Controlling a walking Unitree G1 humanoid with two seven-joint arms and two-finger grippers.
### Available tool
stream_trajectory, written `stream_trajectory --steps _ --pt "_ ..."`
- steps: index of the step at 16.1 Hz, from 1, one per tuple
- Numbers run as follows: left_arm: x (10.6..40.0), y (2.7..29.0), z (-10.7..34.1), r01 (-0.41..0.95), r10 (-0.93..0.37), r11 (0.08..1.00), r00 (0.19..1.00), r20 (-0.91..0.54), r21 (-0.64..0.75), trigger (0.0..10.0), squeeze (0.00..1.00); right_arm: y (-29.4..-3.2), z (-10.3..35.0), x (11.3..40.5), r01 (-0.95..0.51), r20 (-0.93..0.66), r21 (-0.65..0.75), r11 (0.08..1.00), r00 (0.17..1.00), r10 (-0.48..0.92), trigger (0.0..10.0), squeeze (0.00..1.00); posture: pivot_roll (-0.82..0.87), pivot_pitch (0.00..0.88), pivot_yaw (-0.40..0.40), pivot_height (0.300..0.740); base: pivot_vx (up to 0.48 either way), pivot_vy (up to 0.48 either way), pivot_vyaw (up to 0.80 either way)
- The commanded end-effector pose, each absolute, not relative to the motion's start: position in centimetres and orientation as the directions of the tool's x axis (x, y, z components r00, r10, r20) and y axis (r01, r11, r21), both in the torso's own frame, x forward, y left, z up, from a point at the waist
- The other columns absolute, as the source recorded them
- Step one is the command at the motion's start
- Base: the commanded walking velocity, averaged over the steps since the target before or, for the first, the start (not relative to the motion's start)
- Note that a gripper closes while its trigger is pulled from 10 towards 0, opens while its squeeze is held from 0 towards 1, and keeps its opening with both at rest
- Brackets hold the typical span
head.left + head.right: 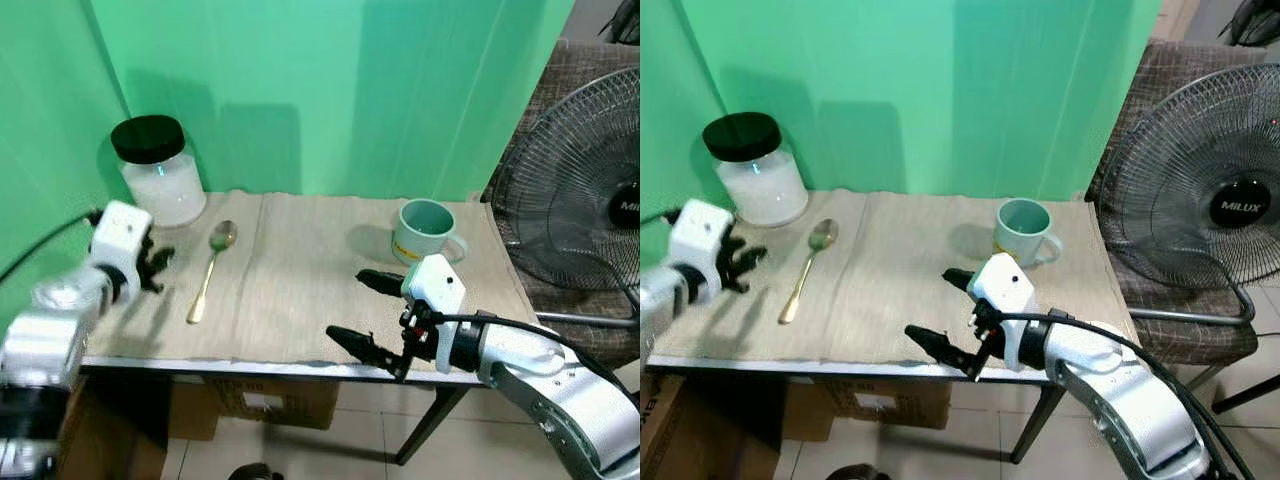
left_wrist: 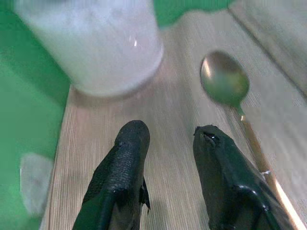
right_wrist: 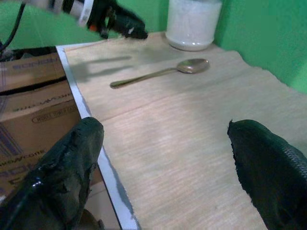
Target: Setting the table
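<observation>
While my right pincer hangs at the lower middle of the frame, its two black fingers are spread wide, one over the cloth and the other out past the front edge of the counter. It pinches nothing. That front edge is a thin pale strip running across the lower part of the frame, and below it sit cardboard boxes on a tiled floor.

My left pincer is at the left of the frame, low over the cloth near the left end of the counter. Its fingers are parted with bare cloth between them, and it holds nothing.

Just beside it, toward the middle, lies the spoon, flat on the cloth with its bowl toward the green wall and its handle pointing at the front edge. A jar with a black lid stands upright in the upper left, close to the wall and near the spoon's bowl. A pale green mug stands upright at the right of centre, handle turned toward the right end of the counter, near my right pincer but apart from it.

Between the spoon and the mug the beige cloth lies open. Beyond the right end stands a large fan in front of a brown woven chair, well apart from the mug.
</observation>
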State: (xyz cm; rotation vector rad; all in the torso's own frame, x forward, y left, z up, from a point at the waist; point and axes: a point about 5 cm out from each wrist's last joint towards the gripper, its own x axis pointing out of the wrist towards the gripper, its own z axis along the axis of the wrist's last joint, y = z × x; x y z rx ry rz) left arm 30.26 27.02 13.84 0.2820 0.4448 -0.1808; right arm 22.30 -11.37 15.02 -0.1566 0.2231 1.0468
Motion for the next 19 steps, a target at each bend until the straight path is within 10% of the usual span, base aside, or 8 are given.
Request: stream_trajectory --steps 1,8,10,19 --pt "30.6 26.9 14.1 0.260 -0.148 0.943 0.885 -0.441 0.207 10.0 1.00 -11.8 14.9 22.7 -0.871 -0.263 -0.038 0.490 0.482 0.836 10.0 0.00 0.02 0.000 0.001 0.740 0.000 0.000 0.00" --pt "33.5 23.3 13.3 0.354 -0.322 0.935 0.829 -0.457 -0.016 10.0 1.00 -11.7 15.9 23.3 -0.912 -0.282 -0.074 0.404 0.408 0.868 10.0 0.00 0.03 0.000 0.000 0.740 0.000 0.000 0.00" --pt "33.7 24.3 12.8 0.314 -0.231 0.948 0.793 -0.563 0.054 10.0 0.00 -11.2 16.6 22.8 -0.935 -0.317 -0.092 0.344 0.355 0.880 10.0 0.00 0.03 0.000 0.005 0.740 0.000 0.000 0.00" --pt "34.5 23.2 14.3 0.328 -0.358 0.931 0.739 -0.571 -0.159 10.0 0.00 -11.2 18.1 22.1 -0.954 -0.402 -0.074 0.290 0.295 0.867 10.0 0.00 0.04 0.076 -0.021 0.740 0.000 0.000 0.00"
